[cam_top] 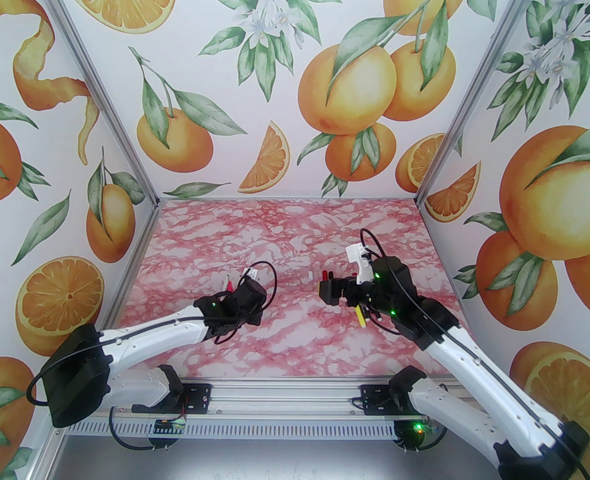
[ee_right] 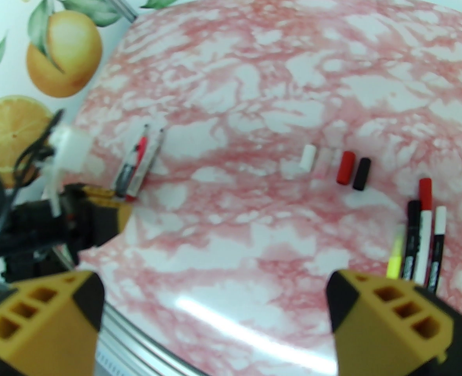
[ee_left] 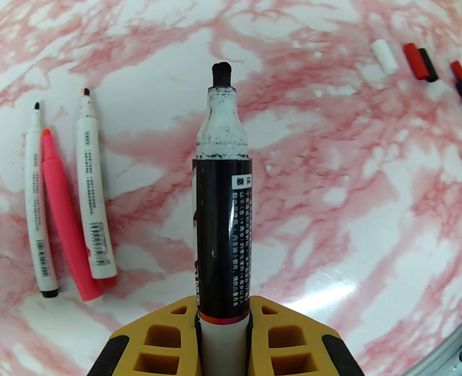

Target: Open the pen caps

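Black-labelled pen (ee_left: 222, 225), uncapped, clamped in left jaws; right jaws spread wide.

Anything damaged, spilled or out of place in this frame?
One thing: the black-labelled marker pen clamped between the jaws of the left gripper has a white neck flecked with black ink and a blunt, mashed-looking tip. No ink shows on the pink marbled table.

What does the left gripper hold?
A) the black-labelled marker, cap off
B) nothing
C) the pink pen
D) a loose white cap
A: in the left wrist view the left gripper is shut on the black-labelled marker, its dark tip bare; the pink pen lies on the table.
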You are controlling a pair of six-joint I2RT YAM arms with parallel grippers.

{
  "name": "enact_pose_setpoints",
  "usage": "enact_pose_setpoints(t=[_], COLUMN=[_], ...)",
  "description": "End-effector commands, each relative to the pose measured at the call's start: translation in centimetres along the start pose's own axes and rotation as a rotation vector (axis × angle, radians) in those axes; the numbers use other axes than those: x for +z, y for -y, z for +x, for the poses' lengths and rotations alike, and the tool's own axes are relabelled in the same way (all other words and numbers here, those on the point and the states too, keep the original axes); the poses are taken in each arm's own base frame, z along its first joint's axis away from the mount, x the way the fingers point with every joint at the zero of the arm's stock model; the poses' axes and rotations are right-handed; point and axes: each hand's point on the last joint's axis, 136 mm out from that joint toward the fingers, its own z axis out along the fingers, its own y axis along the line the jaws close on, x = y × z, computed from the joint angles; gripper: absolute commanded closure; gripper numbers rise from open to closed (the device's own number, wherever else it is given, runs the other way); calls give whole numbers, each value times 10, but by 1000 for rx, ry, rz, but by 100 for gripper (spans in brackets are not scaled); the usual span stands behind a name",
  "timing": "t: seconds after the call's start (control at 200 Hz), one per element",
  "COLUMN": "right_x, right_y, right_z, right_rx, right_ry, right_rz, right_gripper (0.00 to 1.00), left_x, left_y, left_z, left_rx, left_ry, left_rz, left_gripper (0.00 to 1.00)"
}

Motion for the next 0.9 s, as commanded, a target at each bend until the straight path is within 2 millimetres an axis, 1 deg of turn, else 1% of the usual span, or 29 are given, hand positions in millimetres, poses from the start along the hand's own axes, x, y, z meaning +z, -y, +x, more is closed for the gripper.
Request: enact_pose_setpoints(t=[0.0, 0.08, 0.275, 0.42, 0.635, 0.896], right_x=[-10, -16, -19, -20, -19, -18], right_y=[-11, -13, -11, -9, -7, -4], right_z=[8, 9, 14, 18, 23, 28], right_rx=[3, -6, -14, -19, -19, -18], right_ry=[-17, -17, -40, -42, -56, -64], right_rz=[-60, -66, -53, -44, -46, -38], right_gripper=[0, 0, 0, 0, 0, 0], left_x=[9, 15, 27, 36, 48, 55], left_y=[-3, -7, -18, -23, -24, -35], left_z=[-13, -17, -24, -23, -21, -18], left_rx=[0, 19, 34, 42, 56, 63], left_ry=[26, 16, 1, -16, -34, -60], left_rz=[-25, -50, -109, -133, -157, -233], left_gripper=[97, 97, 97, 94, 95, 93])
